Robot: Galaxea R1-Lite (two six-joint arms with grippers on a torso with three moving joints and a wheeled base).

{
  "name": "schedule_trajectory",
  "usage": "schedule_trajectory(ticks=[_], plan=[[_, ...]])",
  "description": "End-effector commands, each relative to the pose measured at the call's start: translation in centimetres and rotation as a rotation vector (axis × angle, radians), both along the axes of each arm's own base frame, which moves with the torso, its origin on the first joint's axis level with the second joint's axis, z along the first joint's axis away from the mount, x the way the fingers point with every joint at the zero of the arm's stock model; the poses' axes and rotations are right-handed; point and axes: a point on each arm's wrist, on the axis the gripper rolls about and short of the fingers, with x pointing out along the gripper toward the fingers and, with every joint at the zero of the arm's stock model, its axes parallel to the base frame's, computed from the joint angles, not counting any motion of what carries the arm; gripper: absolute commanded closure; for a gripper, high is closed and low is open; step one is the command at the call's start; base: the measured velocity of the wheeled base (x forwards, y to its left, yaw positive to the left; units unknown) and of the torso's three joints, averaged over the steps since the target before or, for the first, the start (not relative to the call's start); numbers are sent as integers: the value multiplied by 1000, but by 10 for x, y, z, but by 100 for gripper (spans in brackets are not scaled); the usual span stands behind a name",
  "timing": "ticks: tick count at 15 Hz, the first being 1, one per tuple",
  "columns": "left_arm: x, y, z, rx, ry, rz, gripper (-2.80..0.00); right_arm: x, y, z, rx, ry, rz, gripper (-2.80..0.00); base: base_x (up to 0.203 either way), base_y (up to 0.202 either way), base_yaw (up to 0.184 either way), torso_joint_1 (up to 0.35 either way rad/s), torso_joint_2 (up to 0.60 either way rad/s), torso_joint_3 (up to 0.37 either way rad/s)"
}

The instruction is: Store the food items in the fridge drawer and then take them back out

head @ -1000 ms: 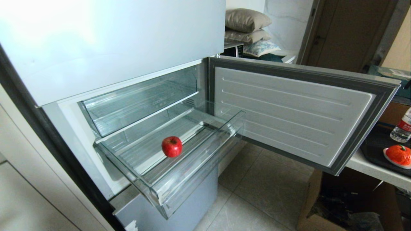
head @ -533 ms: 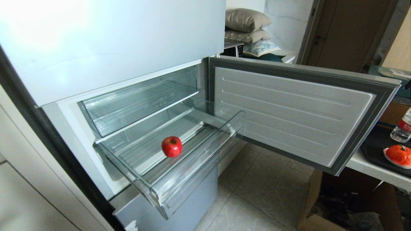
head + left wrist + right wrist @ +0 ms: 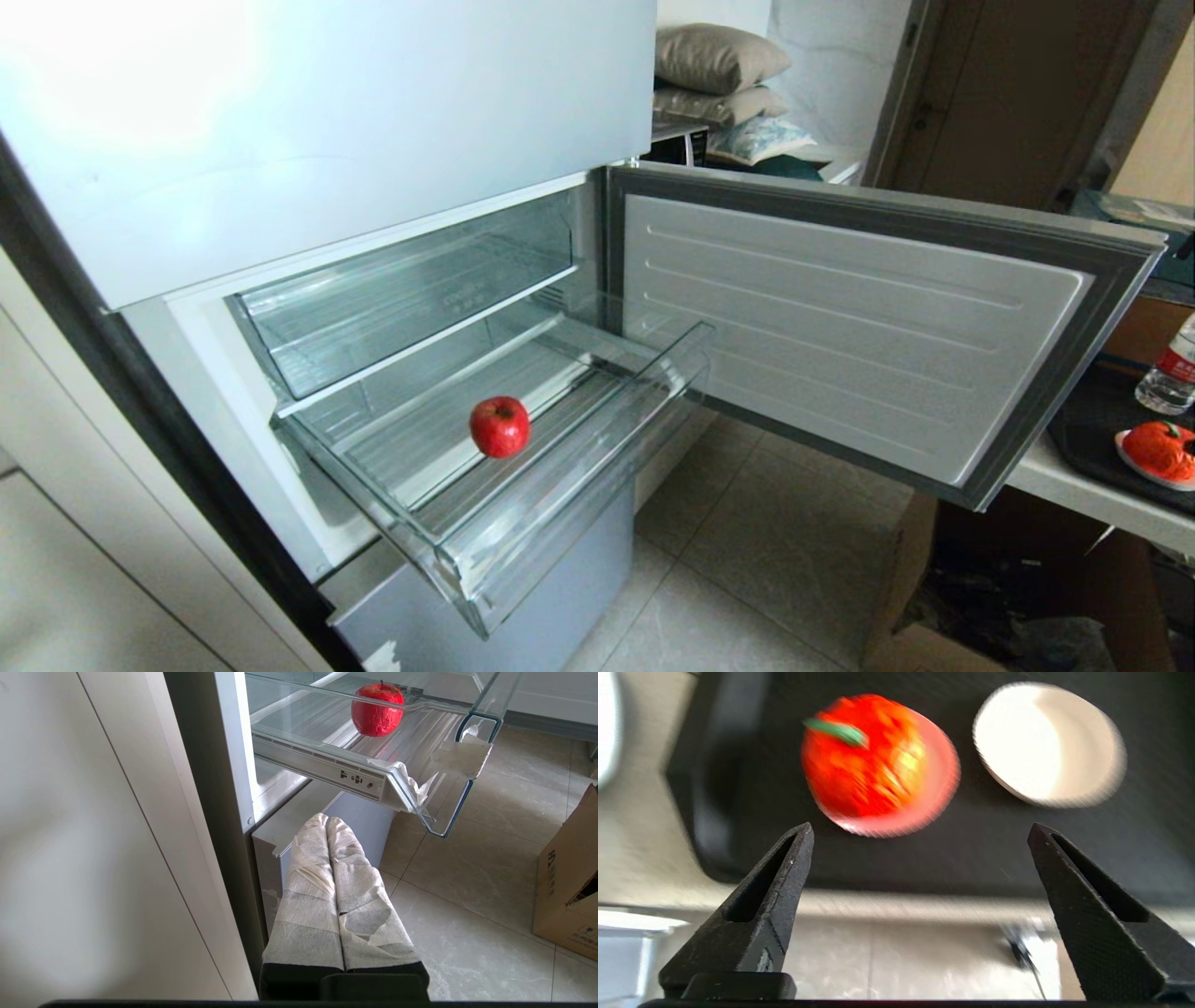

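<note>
1. Fridge drawer (image 3: 523,523): pulled out from the open fridge, below the clear upper bin (image 3: 392,299); the fridge door (image 3: 859,327) stands swung wide on the right.
2. Red apple-like food item (image 3: 499,427): rests on the ribbed drawer floor, near the front lip.
3. Orange-red pumpkin (image 3: 1160,450): sits on a small plate on the black tray (image 3: 1092,429) on the tabletop (image 3: 1074,495), well apart from the drawer; a water bottle (image 3: 1172,369) stands behind it.
4. Right tool (image 3: 920,828): jaws spread wide and empty, hovering above the tray near the pumpkin (image 3: 866,758); a white dish (image 3: 1045,742) lies beside it.
5. Left tool (image 3: 327,823): taped fingers pressed together, holding nothing, low beside the fridge under the drawer.
</note>
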Motion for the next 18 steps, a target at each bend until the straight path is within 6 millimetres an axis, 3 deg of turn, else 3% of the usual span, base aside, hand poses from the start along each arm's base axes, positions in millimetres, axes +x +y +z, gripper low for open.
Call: schedule_trajectory(ticks=[1, 5, 13, 18], plan=[[0, 0, 0, 0, 1, 0, 0, 10, -5, -5, 9, -12, 38, -280, 0, 0, 0, 0, 0, 0], [0, 0, 0, 0, 1, 0, 0, 23, -2, -6, 20, -38, 112, -280, 0, 0, 0, 0, 0, 0], [0, 0, 0, 0, 1, 0, 0, 54, -16, -19, 3, -52, 139, -280, 0, 0, 0, 0, 0, 0], [0, 0, 0, 0, 1, 0, 0, 60, -20, -26, 7, -48, 141, -280, 0, 0, 0, 0, 0, 0]])
